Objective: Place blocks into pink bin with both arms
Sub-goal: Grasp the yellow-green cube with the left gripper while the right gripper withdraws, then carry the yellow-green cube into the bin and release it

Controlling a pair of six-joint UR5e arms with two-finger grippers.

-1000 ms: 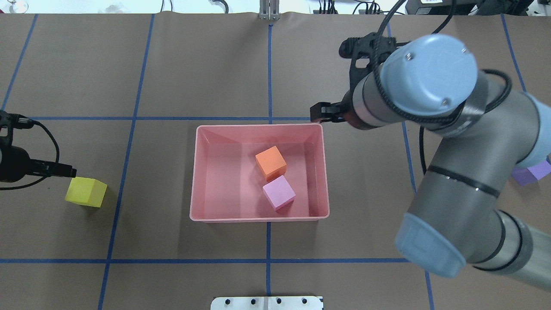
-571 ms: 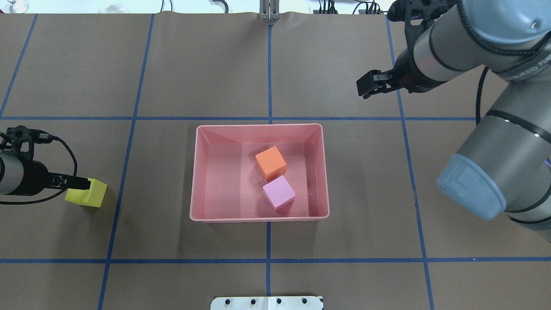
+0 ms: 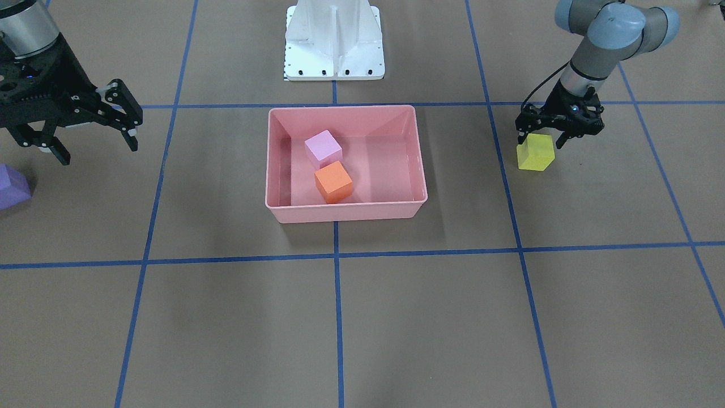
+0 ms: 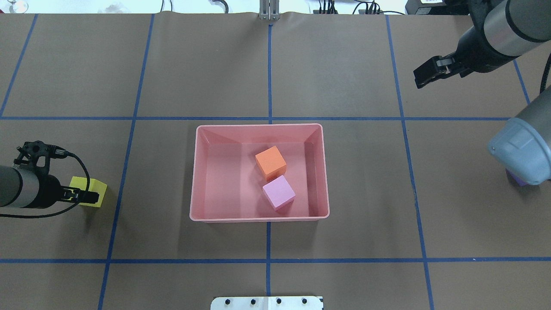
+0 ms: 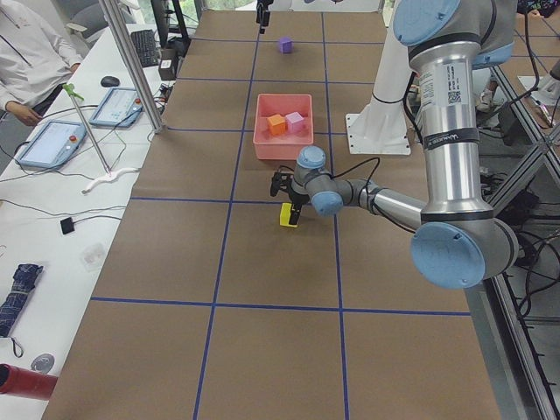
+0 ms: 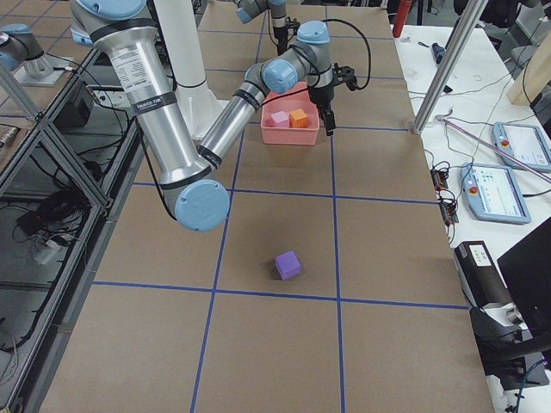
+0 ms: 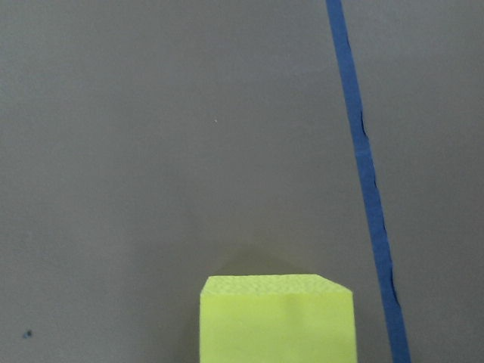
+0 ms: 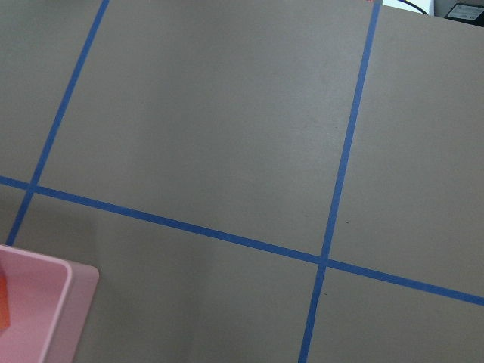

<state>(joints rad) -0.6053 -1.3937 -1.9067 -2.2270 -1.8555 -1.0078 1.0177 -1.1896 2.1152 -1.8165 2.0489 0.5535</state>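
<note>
The pink bin (image 4: 258, 126) sits mid-table and holds the orange block (image 4: 270, 162) and the light pink block (image 4: 279, 192). The yellow block (image 4: 98, 187) lies on the table at the left. My left gripper (image 4: 86, 197) is open and low over it, a finger on either side of its top in the front view (image 3: 541, 137). The left wrist view shows the yellow block (image 7: 276, 321) at the bottom edge. My right gripper (image 3: 95, 147) is open and empty, raised far right of the bin. The purple block (image 3: 11, 187) lies near it, mostly hidden under the arm's elbow in the overhead view.
Blue tape lines (image 4: 270, 69) mark a grid on the brown table cover. The white base stand (image 3: 334, 39) is on the robot's side of the bin. The bin's corner (image 8: 45, 310) shows in the right wrist view.
My right arm has swung away from the bin's far right corner, out to the right. My left gripper has moved in over the yellow block.
</note>
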